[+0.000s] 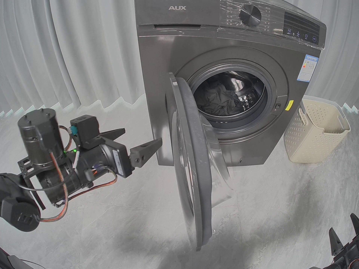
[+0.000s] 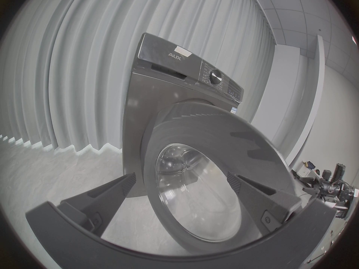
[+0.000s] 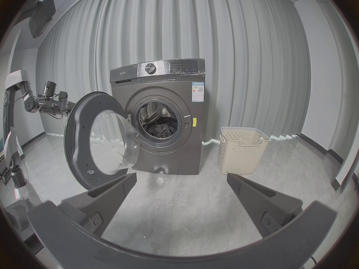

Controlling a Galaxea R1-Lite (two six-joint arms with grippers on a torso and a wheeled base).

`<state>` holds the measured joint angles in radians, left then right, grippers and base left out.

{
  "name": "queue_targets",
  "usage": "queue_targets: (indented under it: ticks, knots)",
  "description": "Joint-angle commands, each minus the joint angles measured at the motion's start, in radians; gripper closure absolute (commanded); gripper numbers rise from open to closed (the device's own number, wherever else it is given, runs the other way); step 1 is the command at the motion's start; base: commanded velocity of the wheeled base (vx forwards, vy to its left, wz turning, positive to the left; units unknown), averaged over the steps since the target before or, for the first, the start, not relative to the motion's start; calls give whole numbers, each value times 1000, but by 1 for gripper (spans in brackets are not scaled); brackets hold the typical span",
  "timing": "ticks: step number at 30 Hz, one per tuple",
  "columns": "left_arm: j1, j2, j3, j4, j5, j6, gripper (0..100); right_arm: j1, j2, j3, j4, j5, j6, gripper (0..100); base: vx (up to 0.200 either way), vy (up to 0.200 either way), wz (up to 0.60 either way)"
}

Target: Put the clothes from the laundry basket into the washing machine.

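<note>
In the head view, the washing machine (image 1: 224, 38) stands ahead with its round door (image 1: 190, 161) swung wide open. The door is hinged on the left of the opening and is turned nearly edge-on to the camera. Dark clothes (image 1: 217, 99) lie inside the drum. The laundry basket (image 1: 318, 131) sits on the floor just beside the machine's right side, and no garment shows in the part of its inside that can be seen. The left gripper (image 1: 142, 136) hovers near the door's outer face, apart from it. Its fingers are spread and point toward the robot's right, at the door. The right gripper (image 1: 342, 225) is low and well apart from the machine, with its tips also spread.

In the left wrist view, the door's glass bowl and dark ring sit straight ahead between the open fingers, with no contact.

In the right wrist view, the machine, its open door and the basket all stand far off across the floor.

With the loading apparently done, shutting the door looks like the step left. The left arm is clearly the nearer one, and the push would go rightward against the outer face.
</note>
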<state>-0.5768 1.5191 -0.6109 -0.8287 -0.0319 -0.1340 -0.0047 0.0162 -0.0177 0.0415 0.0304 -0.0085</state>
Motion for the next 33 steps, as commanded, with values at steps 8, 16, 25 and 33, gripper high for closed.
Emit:
queue_targets:
  ticks: [8,16,25,33]
  knots:
    - [-86,273,-201,-26,55,-9,0,0,-16,1,0,0,2,0,0,0,0]
    - [-87,184,-110,-32,64,-9,0,0,-16,1,0,0,-1,0,0,0,0]
    - [-89,153,-87,-27,61,-9,0,0,-16,1,0,0,-1,0,0,0,0]
    - [-98,331,-294,-17,58,-18,0,0,-16,1,0,0,-1,0,0,0,0]
